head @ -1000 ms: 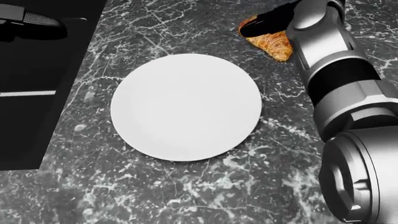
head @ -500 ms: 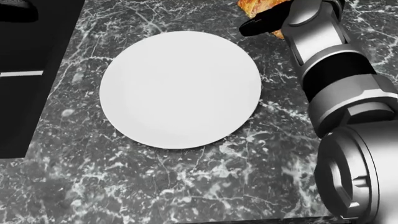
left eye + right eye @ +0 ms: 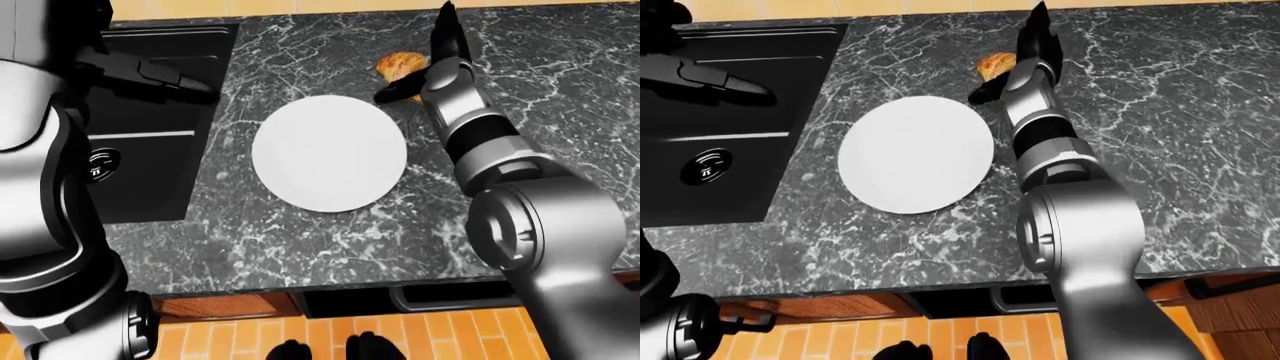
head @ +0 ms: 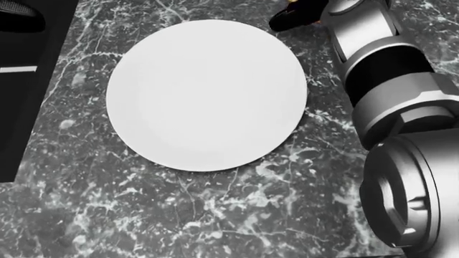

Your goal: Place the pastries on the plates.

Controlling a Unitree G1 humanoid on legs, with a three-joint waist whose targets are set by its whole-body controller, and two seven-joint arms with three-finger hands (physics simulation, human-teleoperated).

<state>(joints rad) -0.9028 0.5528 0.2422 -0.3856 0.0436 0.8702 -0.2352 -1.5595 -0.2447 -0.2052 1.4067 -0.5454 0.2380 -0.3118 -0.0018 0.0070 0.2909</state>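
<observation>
You're at the pickup step: your right hand [image 3: 425, 75] is on the golden-brown flaky croissant [image 3: 398, 64], which lies on the black marble worktop [image 3: 560, 97] just above and right of the round white plate [image 3: 328, 152]. Its fingers stand about the pastry; whether they've closed, I cannot tell. Next, secure it, lift, and carry it left over the bare plate.

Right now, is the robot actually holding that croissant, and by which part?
It cannot be told. The right hand is at the croissant, one black finger below it and another above, but whether they grip shows in no view. The left hand holds nothing.
</observation>
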